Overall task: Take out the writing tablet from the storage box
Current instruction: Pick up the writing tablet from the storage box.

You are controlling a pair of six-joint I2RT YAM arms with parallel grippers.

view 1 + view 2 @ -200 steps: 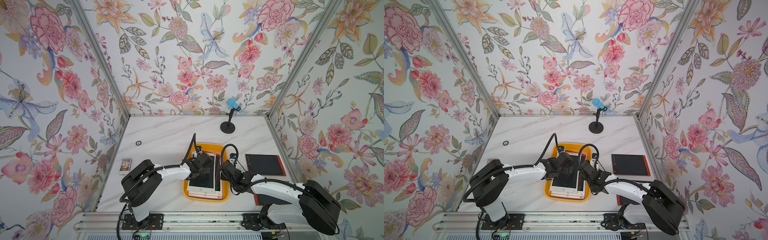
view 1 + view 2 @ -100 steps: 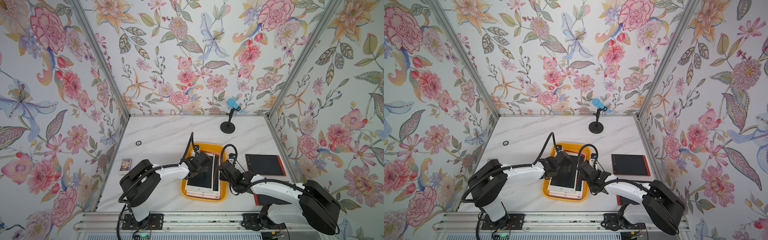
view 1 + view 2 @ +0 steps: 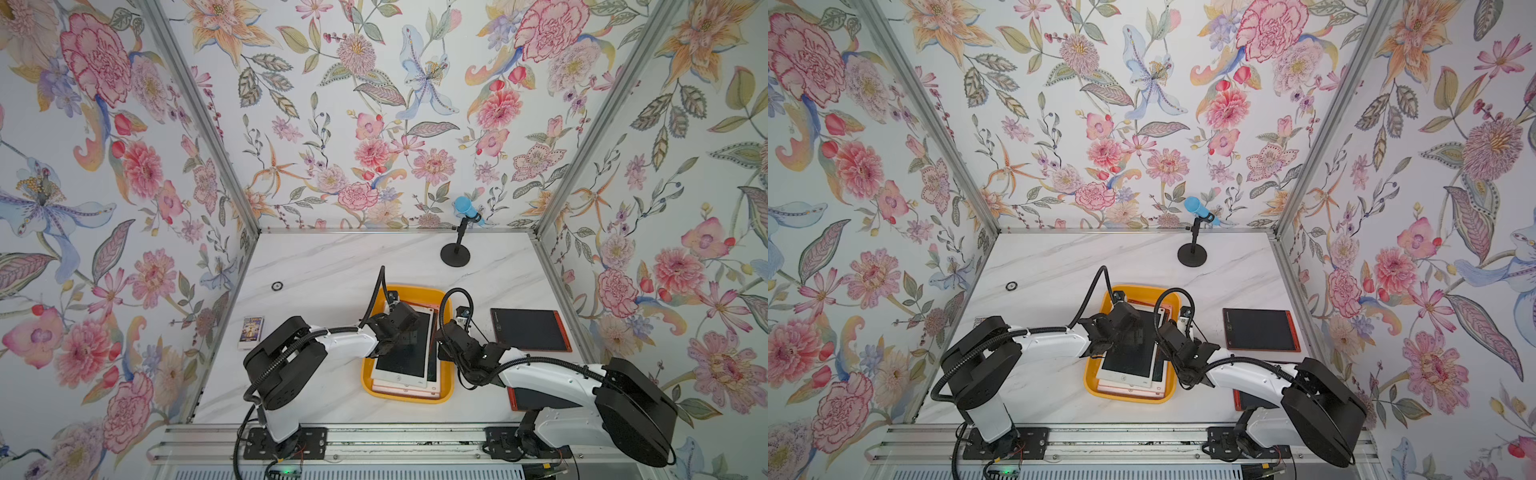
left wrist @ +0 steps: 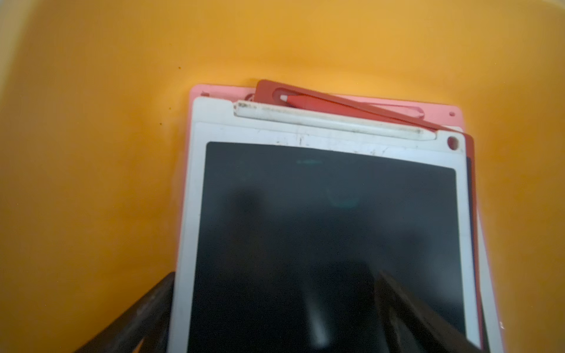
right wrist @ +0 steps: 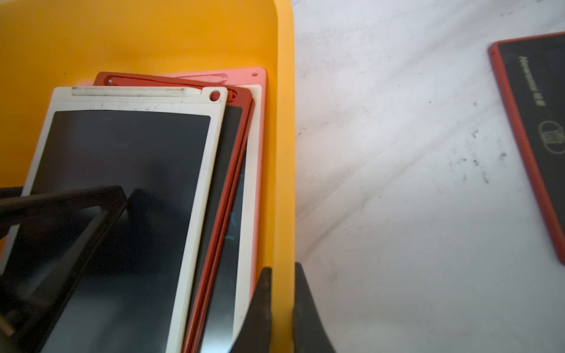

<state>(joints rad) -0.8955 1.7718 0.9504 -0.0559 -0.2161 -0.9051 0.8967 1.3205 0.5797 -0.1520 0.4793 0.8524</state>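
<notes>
1. Yellow-orange shallow plastic storage box (image 3: 419, 290) sits mid-table in both top views, with a stack of flat tablets inside. White-framed dark-screen writing tablet (image 3: 401, 359) is on top. Left gripper (image 3: 409, 336) is over it, right gripper (image 3: 444, 347) at the box's right wall. Loose red-framed dark tablet (image 3: 528, 330) lies flat on white marble table (image 3: 332, 266), well apart from the box.
2. Left wrist: left gripper (image 4: 276, 275) spread wide, holding nothing. One finger is outside the long edge of the writing tablet (image 4: 330, 229), above the box floor, the other above the screen. Touching or not: cannot tell.
3. Right wrist: right gripper (image 5: 282, 272) pinched shut on the storage box wall (image 5: 284, 152), one finger inside, one outside.
4. Step, my read: picking the top tablet. To do it well: outer finger under the edge, close on frame not screen, lift only the white one. Red-framed tablet beneath (image 5: 232, 171) may drag along. Right arm should pin the box.
</notes>
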